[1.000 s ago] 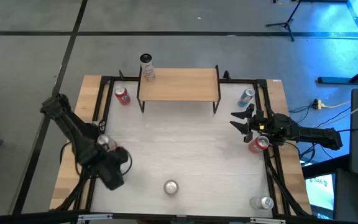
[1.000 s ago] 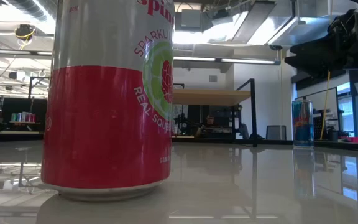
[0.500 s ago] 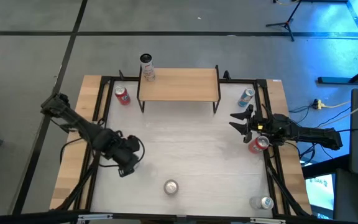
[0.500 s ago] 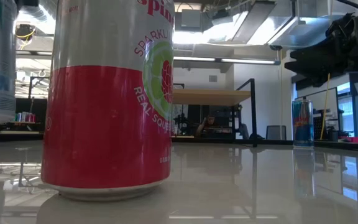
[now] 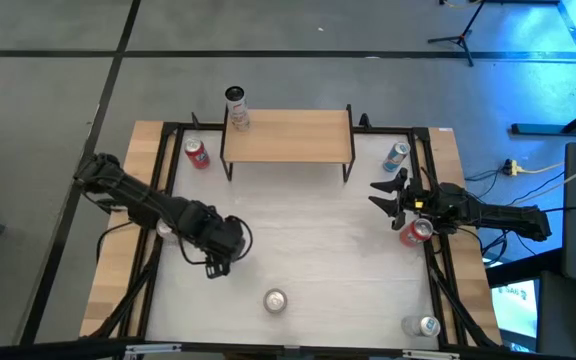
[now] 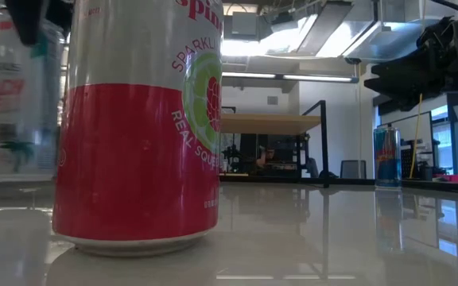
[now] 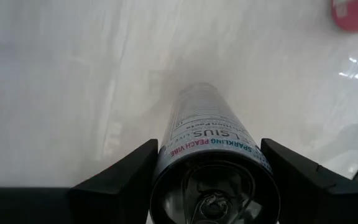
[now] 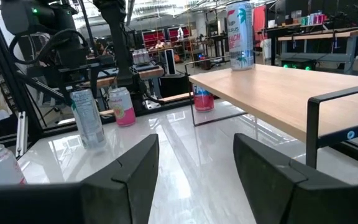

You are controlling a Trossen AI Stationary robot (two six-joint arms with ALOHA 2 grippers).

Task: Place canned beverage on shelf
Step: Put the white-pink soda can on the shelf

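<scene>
My left gripper [image 5: 223, 245] hangs over the left middle of the table, pointing down, shut on a slim white can [image 7: 207, 124] lettered "sparkling peach vibe". The low view shows that can [image 6: 18, 87] at the left. The shelf [image 5: 288, 135] stands on thin black legs at the table's far side. A matching can [image 5: 236, 105] stands upright on its far left corner. My right gripper [image 5: 386, 195] waits open at the table's right side, level, with nothing between its fingers. My left gripper pinches the slim can's upper end [image 7: 166, 163], just below the top rim, between its two fingers [image 7: 117, 180]. The fingers come from above and point down. The can hangs upright below them, its pull-tab top toward the wrist and its lower end just above the tabletop.
A red-and-white can [image 5: 274, 300] stands near the front edge, and another [image 5: 423, 325] at the front right corner. A red can [image 5: 197, 153] stands left of the shelf and a blue one [image 5: 396, 155] to its right. A further red can [image 5: 415, 232] sits under my right arm.
My left gripper has carried the slim can from the table's left edge toward the middle, rolling about its upright line and sinking a little. The can has stayed upright in the hold. In the low view it has come in from the left.
</scene>
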